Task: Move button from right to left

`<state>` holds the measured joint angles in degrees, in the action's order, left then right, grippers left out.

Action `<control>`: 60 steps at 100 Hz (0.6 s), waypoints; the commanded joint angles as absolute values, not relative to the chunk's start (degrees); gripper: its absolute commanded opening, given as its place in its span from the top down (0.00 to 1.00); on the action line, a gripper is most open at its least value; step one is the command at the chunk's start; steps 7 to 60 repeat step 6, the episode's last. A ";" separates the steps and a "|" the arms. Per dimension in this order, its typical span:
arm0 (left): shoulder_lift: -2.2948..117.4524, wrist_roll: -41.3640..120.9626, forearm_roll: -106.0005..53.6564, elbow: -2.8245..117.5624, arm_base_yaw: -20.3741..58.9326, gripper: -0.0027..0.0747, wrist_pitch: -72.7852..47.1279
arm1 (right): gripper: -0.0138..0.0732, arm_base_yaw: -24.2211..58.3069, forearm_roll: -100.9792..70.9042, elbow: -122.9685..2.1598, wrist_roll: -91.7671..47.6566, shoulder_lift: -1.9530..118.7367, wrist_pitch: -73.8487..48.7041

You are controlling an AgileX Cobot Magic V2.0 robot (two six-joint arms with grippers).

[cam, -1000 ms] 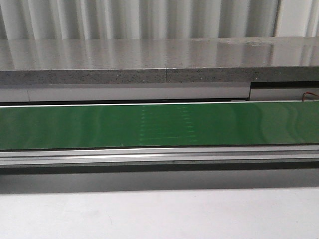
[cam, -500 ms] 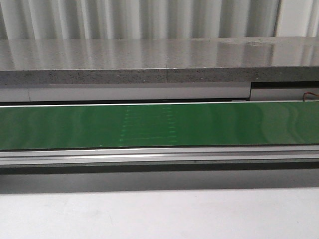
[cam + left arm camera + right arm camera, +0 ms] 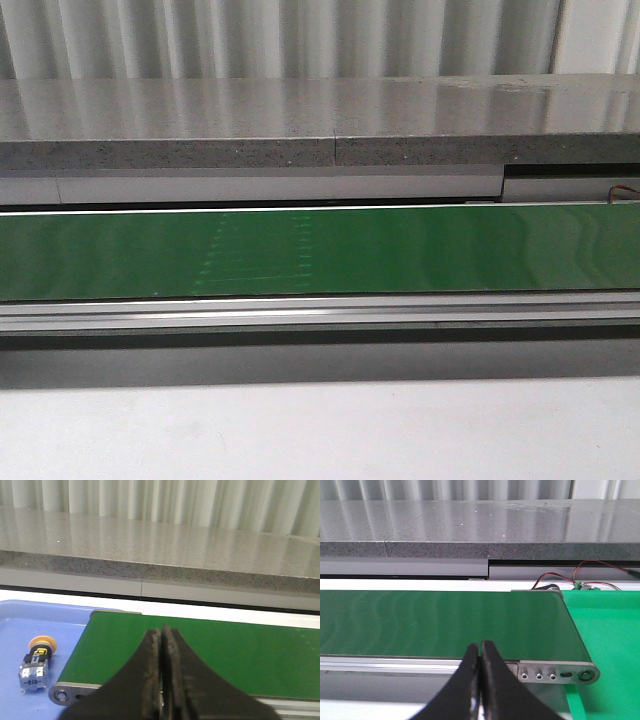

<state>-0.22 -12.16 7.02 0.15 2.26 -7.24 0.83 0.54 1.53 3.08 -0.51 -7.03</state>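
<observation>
The button (image 3: 36,659), with a yellow-orange round head and a black and grey blocky body, lies on its side on a blue tray (image 3: 30,625) beside the left end of the green belt (image 3: 225,645). My left gripper (image 3: 161,630) is shut and empty, over the belt's near edge, to the right of the button. My right gripper (image 3: 480,645) is shut and empty, at the near edge of the belt (image 3: 445,622) close to its right end. Neither gripper nor the button shows in the front view, where the belt (image 3: 420,250) runs bare.
A grey stone ledge (image 3: 300,120) runs behind the belt. A metal rail (image 3: 300,312) borders the belt's front. A green surface (image 3: 610,630) lies past the belt's right end, with red and black wires (image 3: 580,580) behind it. White table (image 3: 300,430) lies in front.
A faint pale mark on the belt has drifted to the left in the front view, so the belt runs leftward. Nothing else differs.
</observation>
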 commanded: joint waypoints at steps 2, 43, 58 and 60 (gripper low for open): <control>-1.71 -12.14 6.76 -1.28 2.71 0.99 -2.42 | 0.92 0.45 0.43 0.61 3.04 -1.47 -2.36; -1.71 -12.14 6.76 -1.28 2.71 0.99 -2.42 | 0.92 0.45 0.43 0.61 3.04 -1.47 -2.36; -1.71 -12.14 6.76 -1.28 2.71 0.99 -2.42 | 0.92 0.45 0.43 0.61 3.04 -1.47 -2.36; -1.71 -12.14 6.76 -1.28 2.71 0.99 -2.42 | 0.92 0.45 0.43 0.61 3.04 -1.47 -2.36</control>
